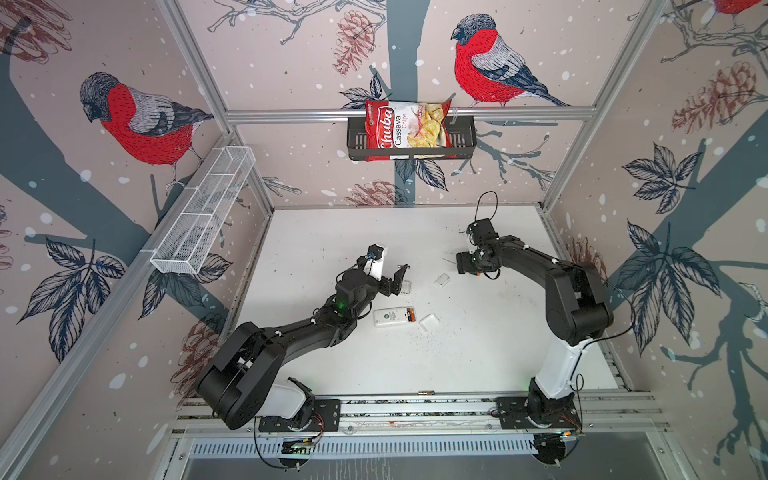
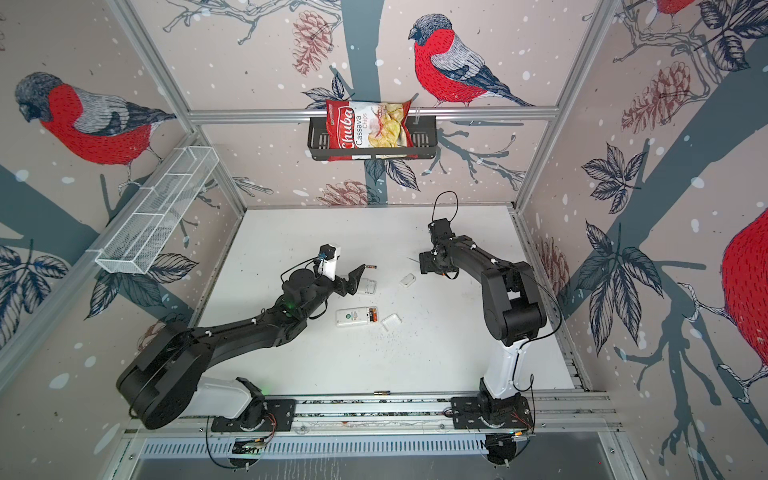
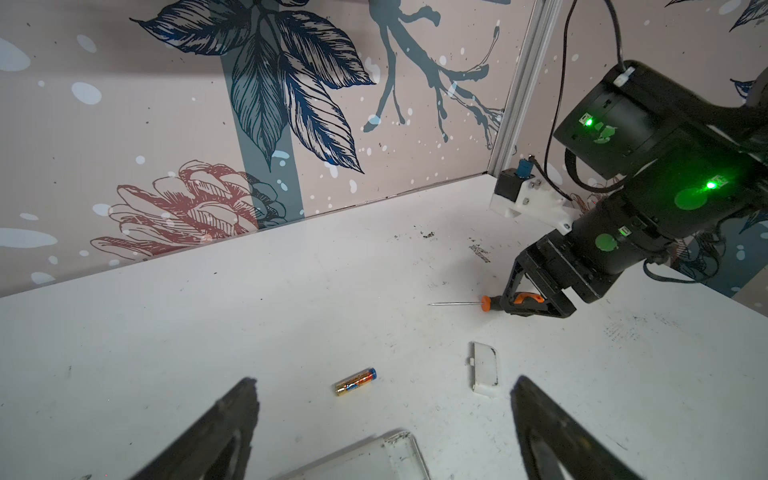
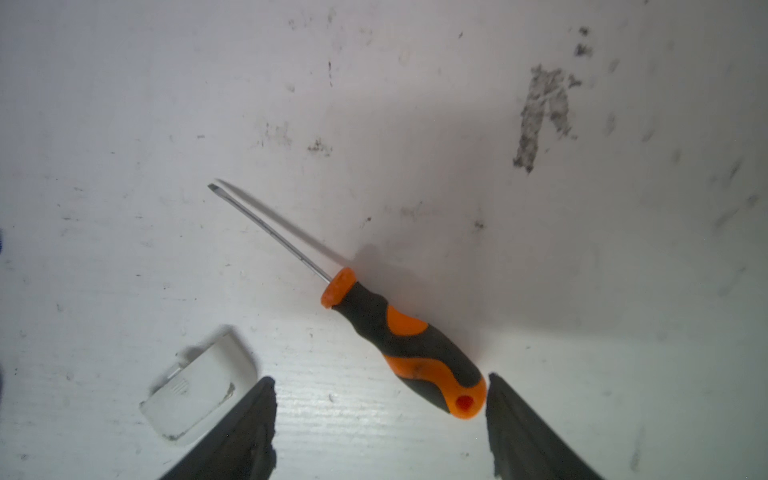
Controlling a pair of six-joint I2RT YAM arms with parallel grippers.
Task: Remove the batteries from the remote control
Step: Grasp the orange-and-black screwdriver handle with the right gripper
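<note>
While batteries sit in the remote control, left gripper and right gripper gape empty beyond it; screwdriver probably needs clamping next.

The white remote lies on the table with batteries in its open end. Another battery lies loose nearby.

Bird-print walls — scuffed white tabletop

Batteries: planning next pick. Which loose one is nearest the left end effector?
The gold-and-orange battery ahead of its open jaws; the other lies at the front rail.
</note>
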